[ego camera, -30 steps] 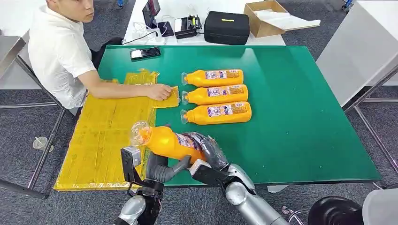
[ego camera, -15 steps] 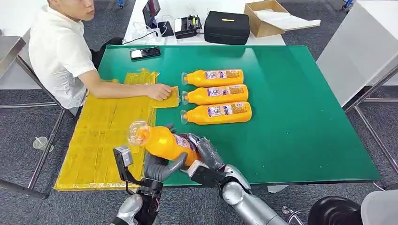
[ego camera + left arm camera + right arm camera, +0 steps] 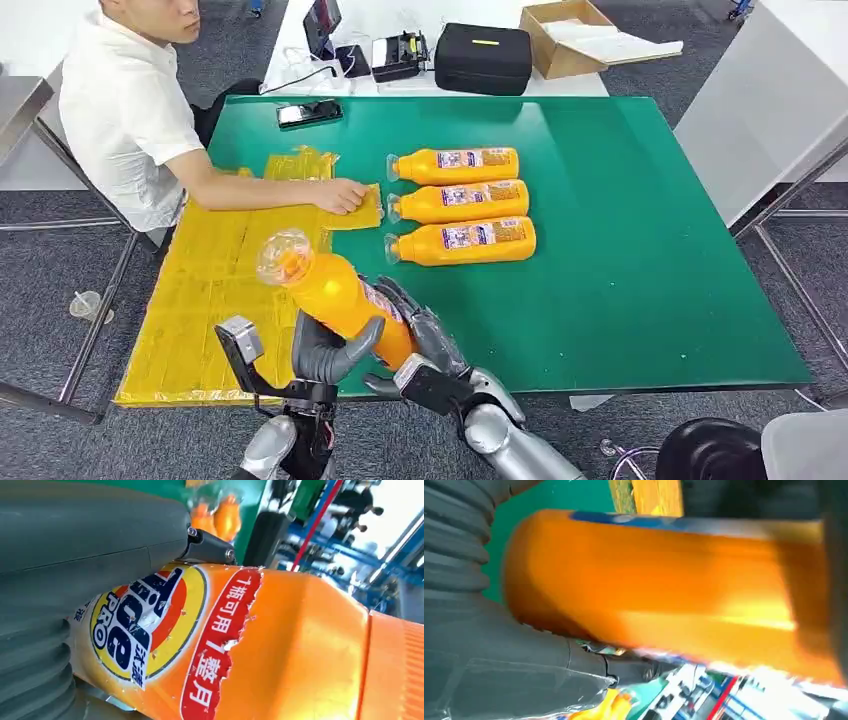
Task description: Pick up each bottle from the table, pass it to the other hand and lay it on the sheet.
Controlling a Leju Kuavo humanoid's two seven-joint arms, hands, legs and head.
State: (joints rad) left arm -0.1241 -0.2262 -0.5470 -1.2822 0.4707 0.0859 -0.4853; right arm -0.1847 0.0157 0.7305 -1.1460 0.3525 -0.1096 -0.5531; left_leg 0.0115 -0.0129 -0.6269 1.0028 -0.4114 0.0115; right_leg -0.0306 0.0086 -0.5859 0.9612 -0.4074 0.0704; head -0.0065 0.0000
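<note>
Low in the middle of the head view, both arms met at one orange plastic bottle with a clear cap (image 3: 335,295), held in the air over the near edge of the green tabletop (image 3: 620,250), tilted with its cap up toward the upper left. The left robot hand (image 3: 325,352) cupped the bottle from below, thumb wrapped across the lower body; its wrist view showed that thumb lying on the round label. The right robot hand (image 3: 425,340) was open beside the base end, dark fingers straightened. So only the left hand gripped it: mid-handover, by my reading, and the left hand bore the weight.

To do this step well, the receiving hand needed a firm wrap round the bottle's body before the giving hand let go. Smooth plastic and a glossy label could slip, so the release wanted to be slow, fingers opening only once the bottle sat steady. The wrinkled yellow sheet (image 3: 215,290) lay just left of the bottle, stretching up the left side, so the left hand looked the natural carrier.

One hazard: a person's hand (image 3: 343,196) rested on the sheet's upper right corner, so the nearer, lower part was the safer landing spot. Three more orange bottles (image 3: 462,200) lay side by side at upper centre, waiting.
</note>
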